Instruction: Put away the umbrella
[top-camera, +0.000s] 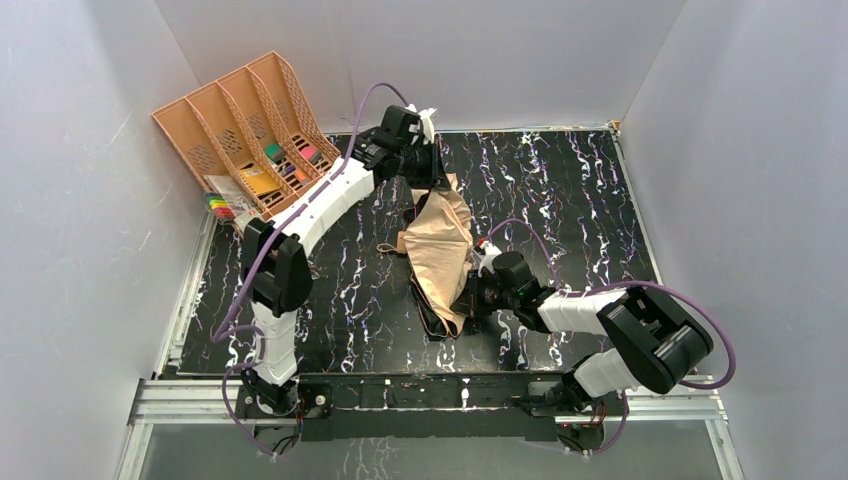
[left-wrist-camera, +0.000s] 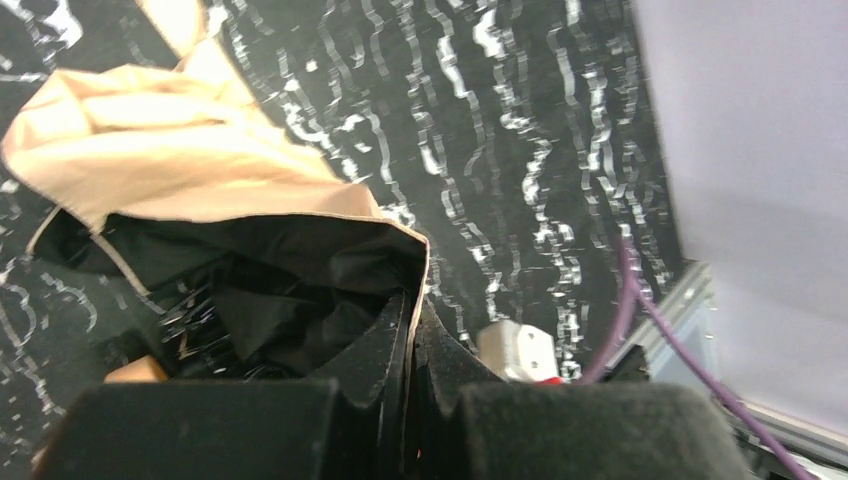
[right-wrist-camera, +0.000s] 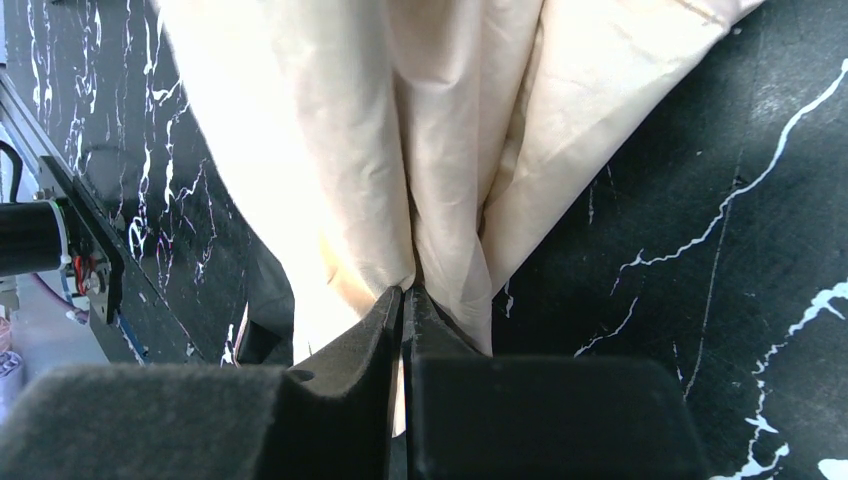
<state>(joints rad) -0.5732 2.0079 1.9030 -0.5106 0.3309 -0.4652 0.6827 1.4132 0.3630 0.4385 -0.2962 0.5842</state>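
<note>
Pinching umbrella (top-camera: 441, 240) fabric: left gripper (left-wrist-camera: 412, 325), right gripper (right-wrist-camera: 406, 302); orange file tray (top-camera: 196, 128) well apart.

The umbrella (top-camera: 440, 250) sprawls across mid-worktop, blocking your straight lane between the two arms. The left arm (top-camera: 320, 205) slants over the left half toward the far edge. The file tray (top-camera: 240, 125) fills the far-left corner against the wall (top-camera: 90, 150). The right arm (top-camera: 600, 315) bars the near right. You have bare worktop (top-camera: 570, 190) at far right, and at near left between left arm and umbrella.
</note>
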